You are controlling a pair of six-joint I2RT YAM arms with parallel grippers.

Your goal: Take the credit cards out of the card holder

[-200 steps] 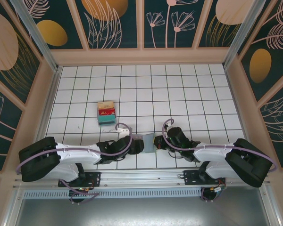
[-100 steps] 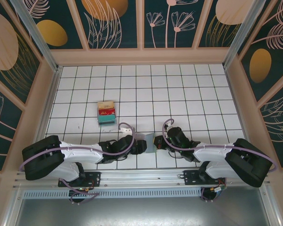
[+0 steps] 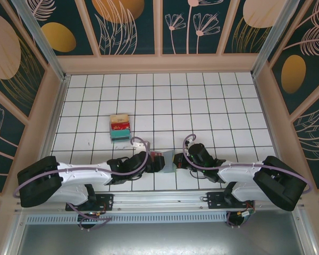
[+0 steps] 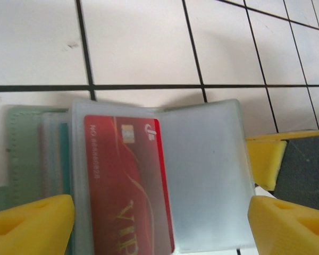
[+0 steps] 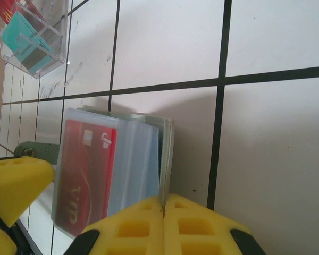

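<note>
A: Since a second ago the left arm has drawn its elbow outward and raised the left hand (image 3: pixel 154 162) a little. From above, a strip of red now shows at the holder, where before it looked plain grey.

B: And that hand's grip?

A: Released. In the left wrist view its yellow fingers (image 4: pixel 32 220) stand wide, one at each lower corner, with the fanned-open holder between them. The one on the right of that view is clear of the sleeves. The other overlaps their lower edge, and whether it touches cannot be told.

B: Where is the holder itself?

A: Between the two arms' tips, over the near middle rows of the tiled surface (image 3: pixel 202 106). Its grey-green leaf sits at the left of the wrist view, and clear sleeves (image 4: pixel 207 175) fan out from it. The red credit card (image 4: pixel 125 180), lettered VIP, lies inside the front sleeve, not yet out.

B: The right hand (image 5: pixel 163 212)?

A: Clenched. Its two yellow pads press together on the holder's folded edge, gripping it.

B: Anything else?

A: A clear box (image 5: pixel 32 37) with teal and red cards stands well apart, farther out and to the left.
</note>
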